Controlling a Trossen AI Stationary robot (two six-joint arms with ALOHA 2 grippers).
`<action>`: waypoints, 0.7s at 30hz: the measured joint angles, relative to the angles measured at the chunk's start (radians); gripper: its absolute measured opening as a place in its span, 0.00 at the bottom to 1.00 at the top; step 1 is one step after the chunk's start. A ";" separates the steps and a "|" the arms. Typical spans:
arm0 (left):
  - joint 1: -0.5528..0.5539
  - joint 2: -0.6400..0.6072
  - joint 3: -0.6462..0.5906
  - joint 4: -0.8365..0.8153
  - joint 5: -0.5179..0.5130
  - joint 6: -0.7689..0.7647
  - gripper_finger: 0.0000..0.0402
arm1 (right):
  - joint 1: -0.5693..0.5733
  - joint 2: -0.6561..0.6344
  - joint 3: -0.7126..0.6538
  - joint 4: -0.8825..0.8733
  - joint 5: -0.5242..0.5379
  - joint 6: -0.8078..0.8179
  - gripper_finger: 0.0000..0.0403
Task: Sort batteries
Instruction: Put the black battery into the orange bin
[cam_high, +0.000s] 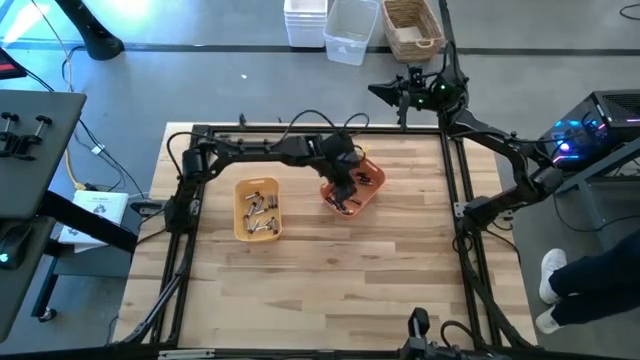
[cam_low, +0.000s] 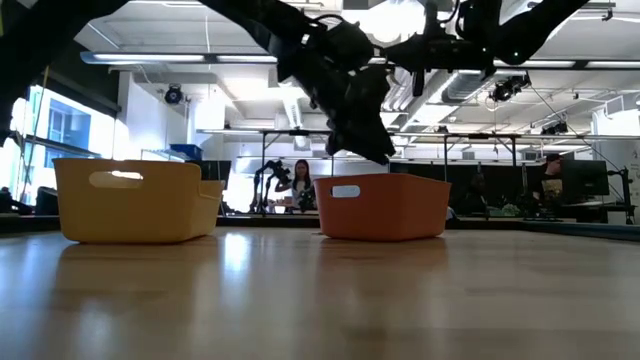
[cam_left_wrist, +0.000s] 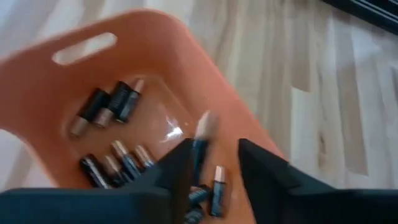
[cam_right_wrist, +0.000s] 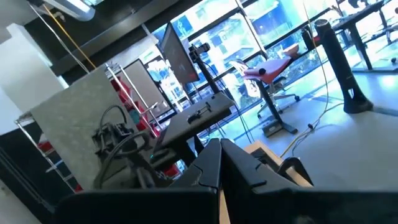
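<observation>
My left gripper (cam_high: 346, 194) (cam_left_wrist: 214, 155) hangs open over the orange tray (cam_high: 372, 196) (cam_low: 385, 205), fingers pointing down into it. Several dark batteries (cam_left_wrist: 109, 102) lie on the floor of that tray (cam_left_wrist: 37, 81). One more battery (cam_left_wrist: 201, 138) shows blurred, upright, between my fingers, close to the inner side of one. The yellow tray (cam_high: 240, 226) (cam_low: 135, 205) to its left holds several silvery batteries (cam_high: 262, 210). My right gripper (cam_high: 386, 91) (cam_right_wrist: 219, 163) is shut and waits above the table's far edge. My left gripper has a blurred battery (cam_left_wrist: 201, 138) next to the inner side of one finger (cam_left_wrist: 180, 163), above the tray floor. I cannot tell whether the finger touches it. The other finger stands clear of it.
A black frame (cam_high: 455, 170) runs round the wooden table. Clear plastic bins (cam_high: 345, 30) and a wicker basket (cam_high: 412, 28) stand beyond the far edge. A person (cam_low: 300, 182) shows far behind the trays. Bare wood lies near and right of the trays.
</observation>
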 joint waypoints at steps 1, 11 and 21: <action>-0.007 -0.001 0.000 -0.010 0.000 -0.005 0.33 | 0.000 -0.005 0.000 0.001 0.002 -0.003 0.00; 0.144 -0.168 0.000 -0.484 -0.590 -0.209 0.58 | -0.003 -0.046 0.000 0.009 -0.049 -0.067 0.00; 0.734 -0.185 -0.251 -0.537 -0.548 -0.427 0.58 | 0.002 -0.045 0.000 -0.026 -0.070 -0.038 0.00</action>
